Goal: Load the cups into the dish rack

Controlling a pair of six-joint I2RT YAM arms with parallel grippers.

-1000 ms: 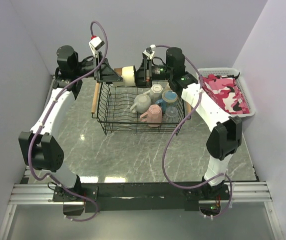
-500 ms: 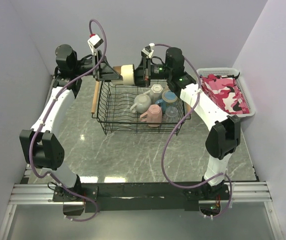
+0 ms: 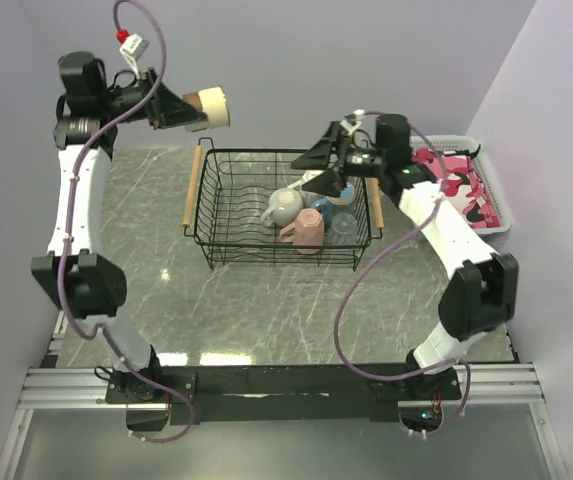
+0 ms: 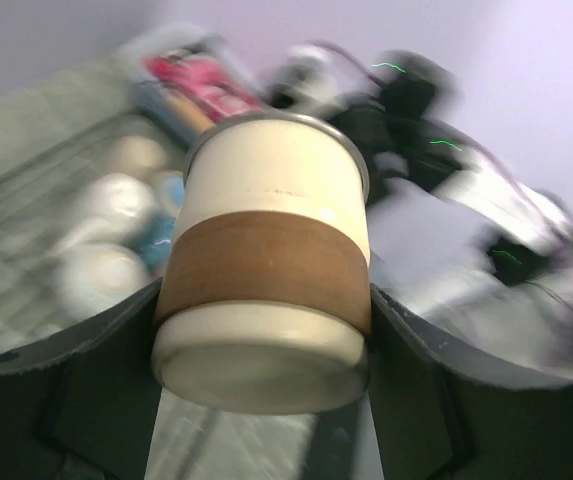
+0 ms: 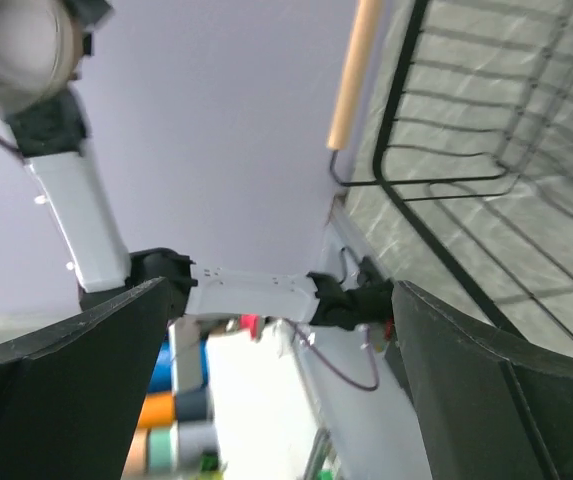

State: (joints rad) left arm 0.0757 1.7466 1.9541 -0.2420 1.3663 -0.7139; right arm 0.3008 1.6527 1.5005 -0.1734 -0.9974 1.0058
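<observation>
Cream with a brown band, the tan cup (image 4: 266, 290) is up in the air and lying on its side. Your left gripper (image 3: 192, 108) has its jaws clamped on that band. The cup hangs high over the far left corner of the dish rack, by the end of its left wooden handle (image 3: 193, 190).

Down in the rack you've got a white mug (image 3: 284, 206), a pink mug (image 3: 308, 229), a blue mug (image 3: 323, 207) and a clear glass (image 3: 344, 226), all bunched in the right half. The left half looks like bare wire.

Your right gripper (image 3: 311, 175) hovers over that cluster, jaws spread wide with nothing between them.

I read this as the carry step: one cup in hand, not yet loaded. The next move calls for swinging the left arm down and inward over the open left half. Turn the cup so it seats on the wires, then let go low. Mind the rim and the handle on the way in, and keep the right arm out of the lane. The left wrist view is blurred, so go steady.
</observation>
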